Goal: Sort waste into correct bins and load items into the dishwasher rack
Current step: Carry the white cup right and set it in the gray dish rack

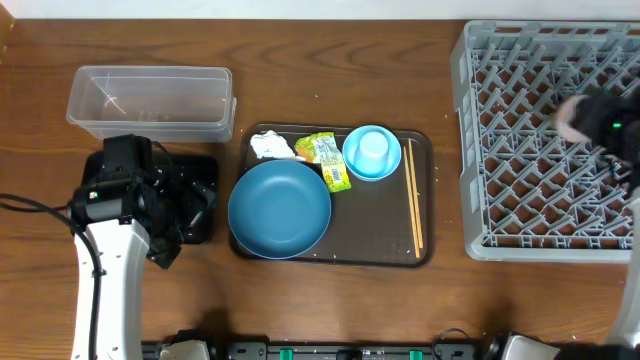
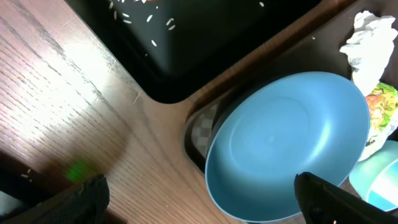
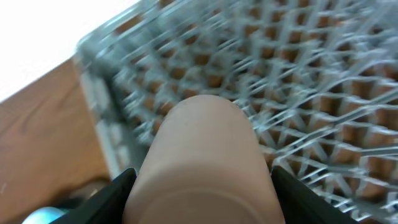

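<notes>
My left gripper [image 1: 188, 212] [image 2: 202, 200] is open and empty over the black tray [image 1: 205, 170], which holds scattered rice grains [image 2: 152, 23]. Beside it lies the dark-blue plate [image 1: 280, 208] [image 2: 286, 143] on the brown serving tray [image 1: 425, 250]. The white tissue [image 1: 270, 147] [image 2: 370, 43], the green-and-yellow wrapper [image 1: 328, 160] [image 2: 382, 109], the light-blue bowl [image 1: 352, 160] [image 2: 379, 180] with the light-blue cup [image 1: 373, 150] in it, and the chopsticks [image 1: 414, 195] are also on that tray. My right gripper [image 1: 592, 115] [image 3: 202, 186] is shut on the pinkish-beige cup [image 1: 572, 117] [image 3: 205, 143] above the grey rack [image 1: 530, 150] [image 3: 298, 81]. The carrot is out of view.
The clear plastic tub [image 1: 150, 100] stands at the back left, behind my left arm. A cable trails off the left edge of the table.
</notes>
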`<move>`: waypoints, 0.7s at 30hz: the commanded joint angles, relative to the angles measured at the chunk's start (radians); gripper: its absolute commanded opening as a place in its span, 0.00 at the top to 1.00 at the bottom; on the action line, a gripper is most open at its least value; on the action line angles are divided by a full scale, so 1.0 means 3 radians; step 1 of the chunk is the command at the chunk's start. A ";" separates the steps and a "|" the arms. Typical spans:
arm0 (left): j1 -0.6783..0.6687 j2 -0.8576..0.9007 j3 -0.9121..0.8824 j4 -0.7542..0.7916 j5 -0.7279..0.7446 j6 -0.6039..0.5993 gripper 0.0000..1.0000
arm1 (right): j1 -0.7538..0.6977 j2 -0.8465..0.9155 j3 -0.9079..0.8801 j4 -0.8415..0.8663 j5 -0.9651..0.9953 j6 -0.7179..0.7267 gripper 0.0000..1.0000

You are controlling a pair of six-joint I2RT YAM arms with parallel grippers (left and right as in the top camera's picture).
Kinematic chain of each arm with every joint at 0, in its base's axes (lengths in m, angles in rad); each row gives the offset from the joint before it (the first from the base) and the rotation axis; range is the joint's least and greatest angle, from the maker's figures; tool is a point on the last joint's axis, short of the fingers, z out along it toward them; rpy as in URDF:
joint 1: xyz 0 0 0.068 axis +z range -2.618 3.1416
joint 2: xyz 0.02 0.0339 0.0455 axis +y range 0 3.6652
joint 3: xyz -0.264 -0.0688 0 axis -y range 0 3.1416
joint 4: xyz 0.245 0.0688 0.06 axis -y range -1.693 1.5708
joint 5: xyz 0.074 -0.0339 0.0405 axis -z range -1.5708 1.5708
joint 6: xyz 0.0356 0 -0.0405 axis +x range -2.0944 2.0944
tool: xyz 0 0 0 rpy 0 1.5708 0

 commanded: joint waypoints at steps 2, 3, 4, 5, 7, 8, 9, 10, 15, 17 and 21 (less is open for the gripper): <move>-0.0008 0.0004 0.0053 -0.0008 -0.0046 0.0019 0.02 | -0.0276 0.0256 0.0056 0.0058 -0.0095 -0.0066 0.36; -0.0008 0.0004 0.0053 -0.0008 -0.0046 0.0019 0.02 | -0.0317 0.0328 0.0056 0.0078 -0.0095 -0.0066 0.36; -0.0008 0.0004 0.0053 -0.0008 -0.0046 0.0019 0.02 | -0.0354 0.0398 0.0056 0.0098 -0.0086 -0.0066 0.36; -0.0008 0.0004 0.0053 -0.0008 -0.0046 0.0019 0.02 | -0.0378 0.0454 0.0056 0.0107 -0.0065 -0.0066 0.36; -0.0008 0.0004 0.0053 -0.0008 -0.0046 0.0019 0.02 | -0.0420 0.0561 0.0056 0.0116 -0.0038 -0.0066 0.33; -0.0008 0.0004 0.0053 -0.0008 -0.0046 0.0019 0.02 | -0.0431 0.0614 0.0056 0.0122 -0.0041 -0.0066 0.32; -0.0008 0.0004 0.0053 -0.0008 -0.0046 0.0019 0.02 | -0.0439 0.0654 0.0056 0.0123 -0.0045 -0.0066 0.32; -0.0008 0.0004 0.0053 -0.0008 -0.0046 0.0019 0.02 | -0.0437 0.0685 0.0056 0.0122 -0.0045 -0.0066 0.30; -0.0008 0.0004 0.0053 -0.0008 -0.0046 0.0019 0.02 | -0.0437 0.0715 0.0057 0.0103 -0.0048 -0.0065 0.17; -0.0008 0.0004 0.0053 -0.0008 -0.0046 0.0019 0.02 | -0.0435 0.0713 0.0064 0.0067 -0.0084 -0.0060 0.10; -0.0008 0.0004 0.0053 -0.0008 -0.0046 0.0019 0.02 | -0.0416 0.0710 0.0075 0.0000 -0.0202 -0.0034 0.08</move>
